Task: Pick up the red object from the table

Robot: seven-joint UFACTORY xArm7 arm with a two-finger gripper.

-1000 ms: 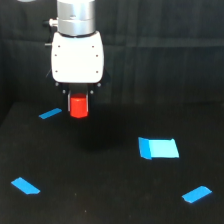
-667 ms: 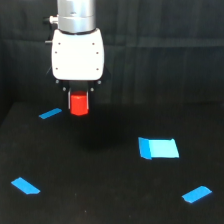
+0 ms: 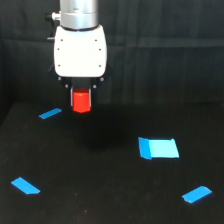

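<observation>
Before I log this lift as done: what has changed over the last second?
The hand has risen a little with the red object still held under it, now slightly higher above the table. No grasp or release happened. The blue tape strips and the blue rectangle lie where they did.

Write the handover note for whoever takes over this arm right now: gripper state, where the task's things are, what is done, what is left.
Gripper: shut on the red object, which hangs just below the white gripper head.
Red object: seems clear of the table, with a dim shadow on the surface below it.
Table: black, with blue tape strips and a larger blue rectangle well away from the gripper.
Done: grasp made and the object apparently lifted.
Left: little; hold the grip and confirm the lift.
</observation>
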